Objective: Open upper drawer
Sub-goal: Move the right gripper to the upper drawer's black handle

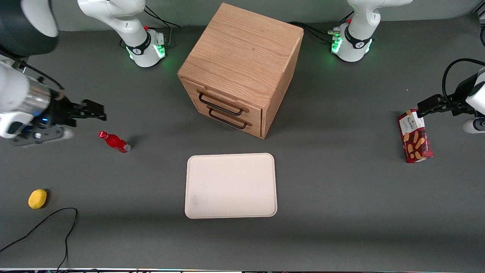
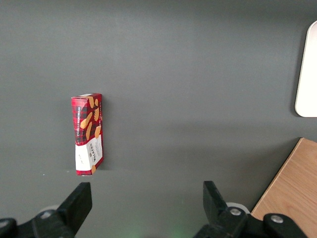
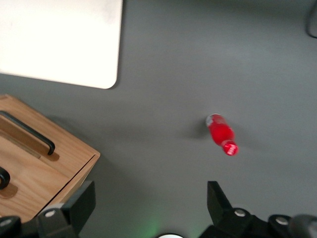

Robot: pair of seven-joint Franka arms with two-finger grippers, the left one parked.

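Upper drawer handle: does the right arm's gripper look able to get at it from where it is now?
Probably yes. The open gripper hangs above the table near the red bottle, and nothing stands between it and the upper drawer handle.

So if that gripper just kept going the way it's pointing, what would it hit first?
Probably the grey table, between the red bottle and the cabinet. The open gripper points down at bare surface; depth is uncertain.
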